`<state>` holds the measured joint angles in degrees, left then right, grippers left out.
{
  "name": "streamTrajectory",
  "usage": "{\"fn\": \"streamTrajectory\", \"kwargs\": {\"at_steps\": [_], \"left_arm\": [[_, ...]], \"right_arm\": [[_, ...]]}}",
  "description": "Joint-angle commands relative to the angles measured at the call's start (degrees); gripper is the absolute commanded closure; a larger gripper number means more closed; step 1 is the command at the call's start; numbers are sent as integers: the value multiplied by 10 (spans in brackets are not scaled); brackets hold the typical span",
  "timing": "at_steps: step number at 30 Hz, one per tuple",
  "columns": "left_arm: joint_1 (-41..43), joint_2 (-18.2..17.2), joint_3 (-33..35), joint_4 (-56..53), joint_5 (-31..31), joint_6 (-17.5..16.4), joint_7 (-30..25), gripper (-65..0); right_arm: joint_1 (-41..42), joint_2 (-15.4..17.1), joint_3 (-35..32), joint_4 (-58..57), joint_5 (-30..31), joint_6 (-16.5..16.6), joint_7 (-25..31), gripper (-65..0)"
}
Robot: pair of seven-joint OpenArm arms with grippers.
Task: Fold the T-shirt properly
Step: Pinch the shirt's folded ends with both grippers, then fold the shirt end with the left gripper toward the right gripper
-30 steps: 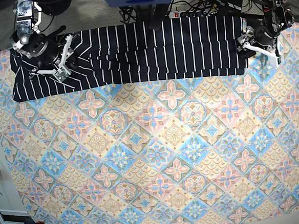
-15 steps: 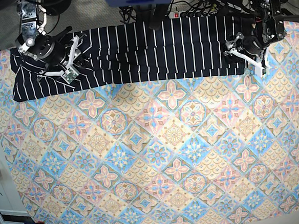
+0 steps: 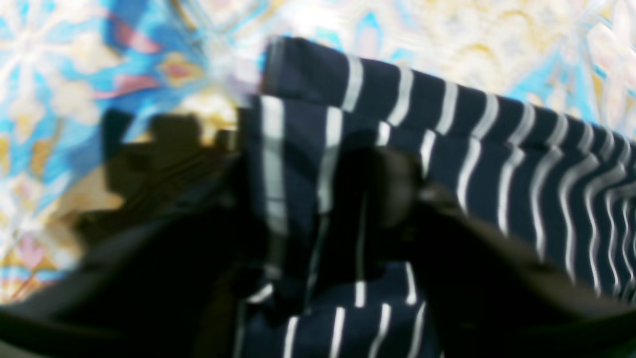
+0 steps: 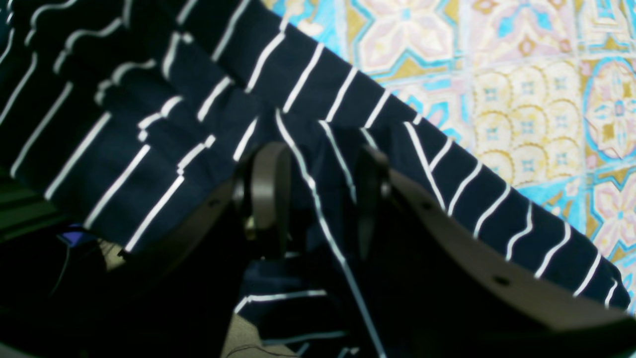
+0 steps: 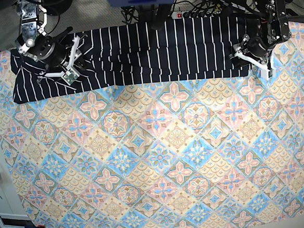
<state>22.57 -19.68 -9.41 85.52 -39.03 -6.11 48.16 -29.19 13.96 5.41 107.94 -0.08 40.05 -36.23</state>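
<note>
Along the far edge of the tablecloth we see the T-shirt lying as a long folded band. Our right gripper straddles a raised fold near one end. Our left gripper straddles layered fabric at the other end; we cannot tell whether it grips.

You're looking at soft, matt cloth in the T-shirt, lightly rumpled. The tablecloth is smooth printed fabric. Each gripper has matt dark fingers.
</note>
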Motion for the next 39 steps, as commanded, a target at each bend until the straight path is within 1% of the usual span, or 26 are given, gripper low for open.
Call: {"fn": "streamTrajectory", "kwargs": {"at_steps": [1,2,3,7,10,11,13,16,18,23,28,33,36,39], "left_arm": [[10,15,27,-18,-9,-6,63,-176],[10,15,30,-18,-10,-6,63,-140],[11,15,30,-17,-14,-6,63,-128],[12,13,30,5,-49,-6,64,-135],[17,12,30,36,-59,-6,66,-134],[19,12,29,45,-60,-6,64,-124],[19,12,28,57,-61,-6,63,-85],[17,14,8,63,-62,-6,62,0],[17,16,-22,63,-62,-6,62,0],[6,16,-67,64,-62,-6,62,0],[3,16,-130,81,-62,-6,64,0],[-18,10,-146,88,-62,-6,64,0],[-25,4,-189,87,-62,-6,66,0],[-44,3,-211,88,-62,-6,67,0]], "right_arm": [[0,5,3,9,5,-1,10,-210],[0,5,4,9,5,-1,10,-210],[0,5,4,9,5,-1,10,-210],[0,5,4,9,5,-1,10,-210],[0,5,4,9,5,-1,10,-210],[0,5,4,9,5,-1,10,-210],[0,5,4,9,5,-1,10,-210],[0,5,4,9,5,-1,10,-210],[0,5,4,9,5,-1,10,-210],[0,5,4,9,5,-1,10,-210],[0,5,2,10,5,-1,10,-210],[0,5,0,11,5,-1,10,-210],[0,5,0,11,5,-1,10,-210],[0,5,0,11,5,-1,10,-210]]}}
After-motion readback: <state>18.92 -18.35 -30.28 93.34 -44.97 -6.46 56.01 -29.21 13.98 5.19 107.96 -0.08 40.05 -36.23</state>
